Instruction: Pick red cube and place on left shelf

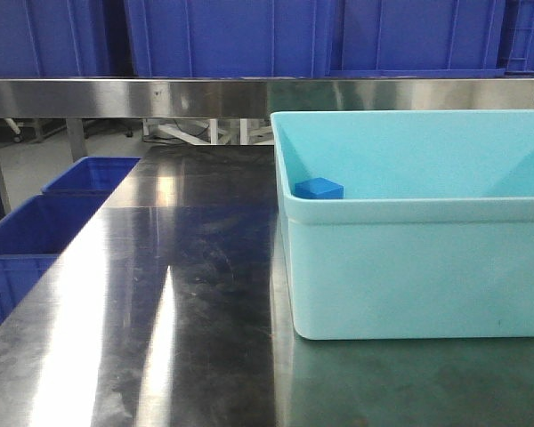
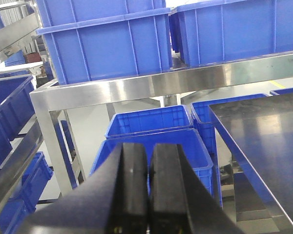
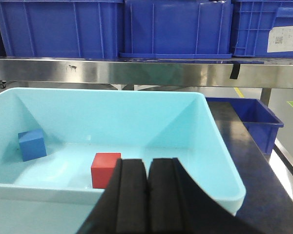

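Note:
The red cube (image 3: 104, 169) lies on the floor of the light blue tub (image 3: 215, 146), near its front wall. My right gripper (image 3: 147, 168) is shut and empty, just right of the cube and nearer the camera, above the tub's front rim. The small blue cube (image 3: 31, 145) sits at the tub's left; it also shows in the front view (image 1: 319, 188). The red cube is hidden in the front view. My left gripper (image 2: 148, 153) is shut and empty, off the table's left side. The left shelf (image 2: 136, 87) is a steel rack level carrying dark blue crates (image 2: 107, 44).
The tub (image 1: 409, 267) stands on the shiny steel table (image 1: 160, 294) at the right. Open blue crates (image 2: 156, 141) sit on the floor left of the table, also in the front view (image 1: 36, 231). A steel shelf rail (image 1: 249, 96) with blue crates runs across the back.

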